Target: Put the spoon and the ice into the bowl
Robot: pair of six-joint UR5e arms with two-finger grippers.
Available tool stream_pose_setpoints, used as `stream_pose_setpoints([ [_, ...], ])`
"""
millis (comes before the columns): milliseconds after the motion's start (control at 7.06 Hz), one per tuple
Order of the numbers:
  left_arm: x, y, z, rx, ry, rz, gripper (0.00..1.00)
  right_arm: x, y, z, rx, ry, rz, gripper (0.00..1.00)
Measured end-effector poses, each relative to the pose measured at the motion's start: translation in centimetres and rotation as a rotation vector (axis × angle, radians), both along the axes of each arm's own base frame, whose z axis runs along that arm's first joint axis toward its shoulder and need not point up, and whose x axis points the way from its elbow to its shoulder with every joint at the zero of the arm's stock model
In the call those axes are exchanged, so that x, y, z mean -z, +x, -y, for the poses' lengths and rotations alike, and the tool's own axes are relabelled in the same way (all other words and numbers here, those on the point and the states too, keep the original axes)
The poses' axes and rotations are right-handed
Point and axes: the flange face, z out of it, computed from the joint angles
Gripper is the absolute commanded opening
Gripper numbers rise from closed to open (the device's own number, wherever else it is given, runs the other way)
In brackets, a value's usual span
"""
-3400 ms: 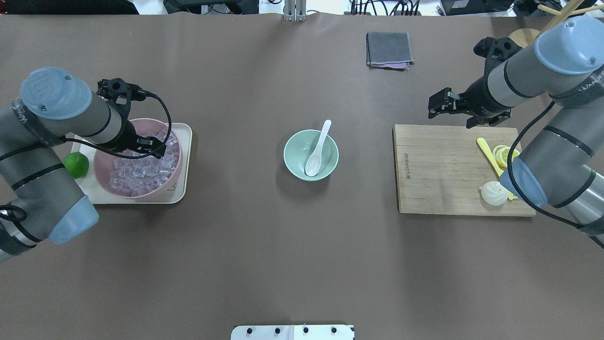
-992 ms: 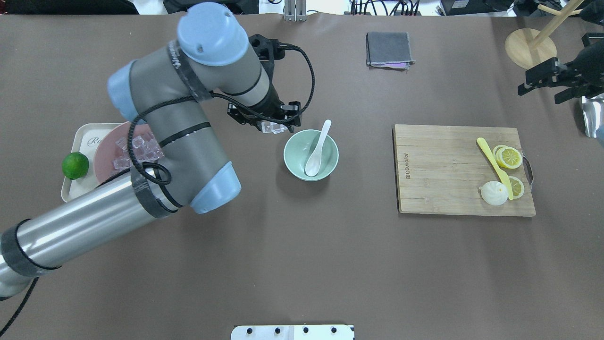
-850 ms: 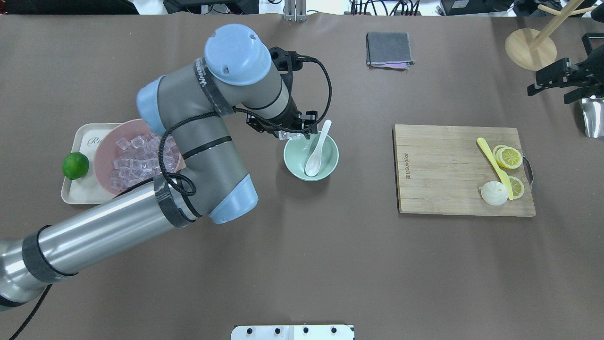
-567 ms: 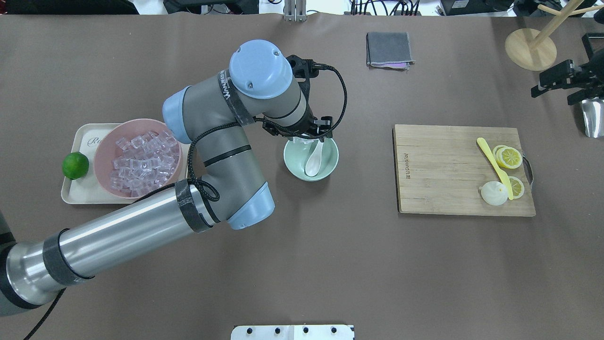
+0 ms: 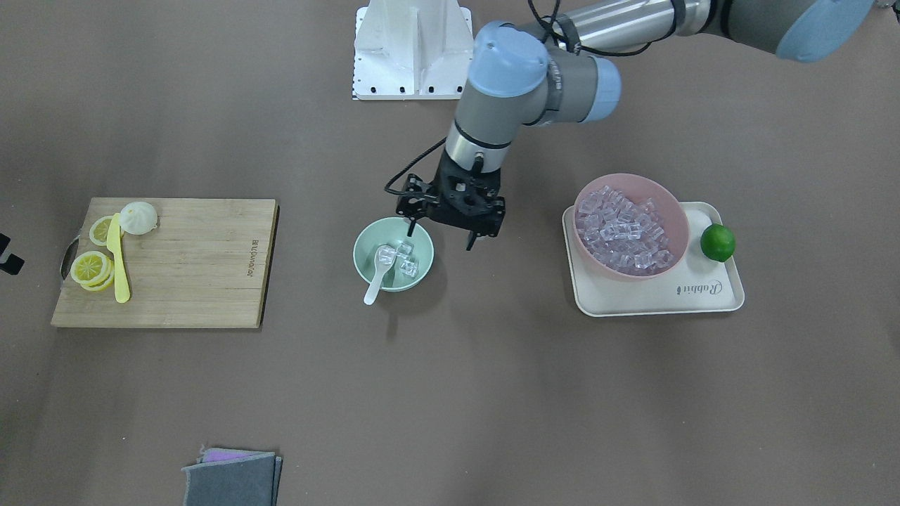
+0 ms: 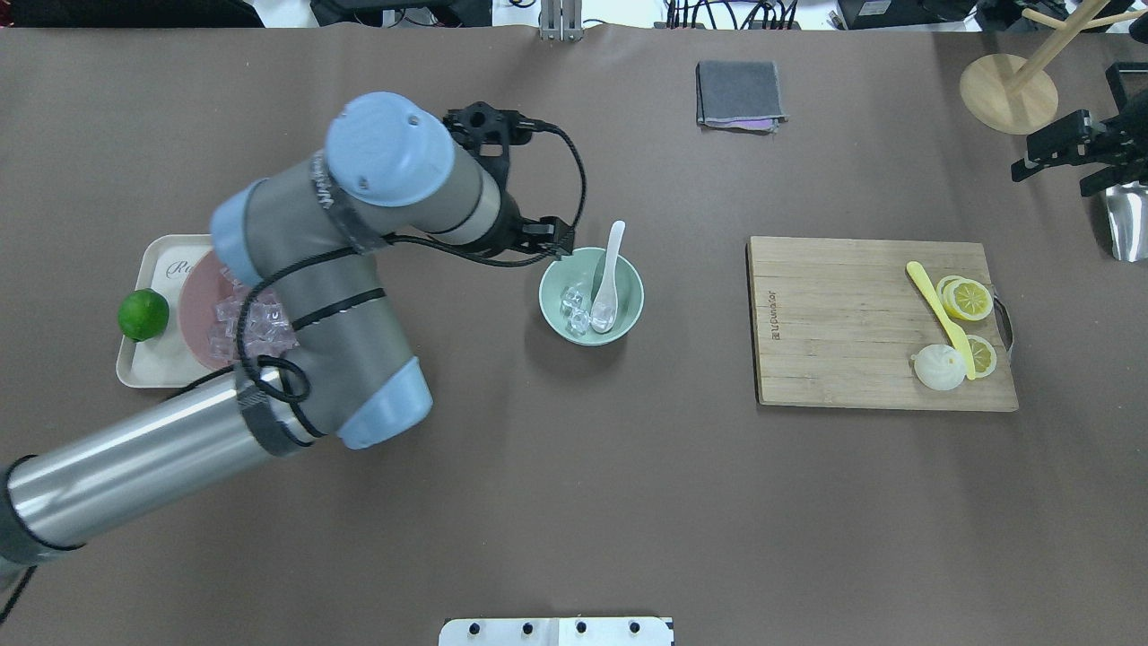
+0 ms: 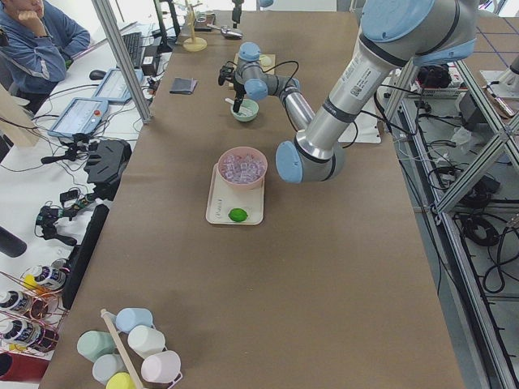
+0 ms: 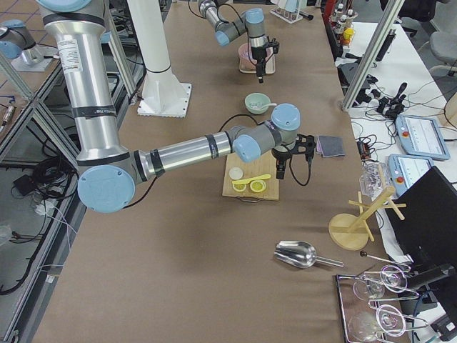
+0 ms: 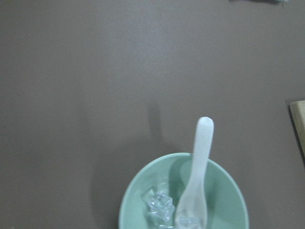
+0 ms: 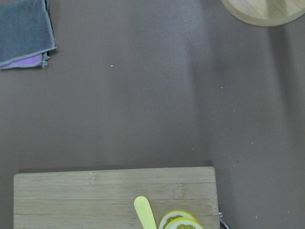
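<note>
In the bowl [image 6: 630, 301] at table centre: spoon [image 6: 610, 265], handle toward 12 o'clock, with ice [image 6: 574, 305] at the scoop's 9 o'clock. At the rim's 10 o'clock, left gripper [image 5: 441, 235] spread, holding nothing. Seems mid ice-loading; next, probably over to the pink bowl [image 5: 675, 211] at 9 o'clock for more.

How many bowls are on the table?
2: the mint-green bowl mid-table, holding the spoon and some ice, and the pink bowl on the tray beside the lime. None looks hidden.
</note>
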Motion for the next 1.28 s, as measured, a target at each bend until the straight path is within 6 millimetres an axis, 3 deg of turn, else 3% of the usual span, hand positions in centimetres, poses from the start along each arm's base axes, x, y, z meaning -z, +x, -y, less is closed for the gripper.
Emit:
stream_pose_setpoints([
  [283,-6.0,-12.8,3.0,0.029,-0.042,0.053,0.98,-1.3,3.1,0.3,-0.007,0.031,-0.018,1.0],
  [567,-13.3,-26.5,2.7,-0.012,-0.008,0.123,0.98,-5.2,8.9,0.4,0.001,0.084,-0.047,1.0],
  [850,-23.9,-39.1,0.9,-0.059,0.014,0.2,0.98,-11.2,15.1,-0.5,0.03,0.131,-0.08,1.0],
  [992,-30.1,-44.0,-1.1,-0.1,0.019,0.249,0.98,-13.3,17.7,-1.6,0.029,0.145,-0.093,1.0],
  [1133,-35.5,-47.1,-3.8,-0.135,-0.005,0.282,0.98,-14.6,19.8,-2.9,0.016,0.152,-0.101,1.0],
  [1275,-39.5,-48.8,-5.8,-0.157,-0.042,0.298,0.98,-15.7,21.1,-4.3,0.008,0.154,-0.106,1.0],
])
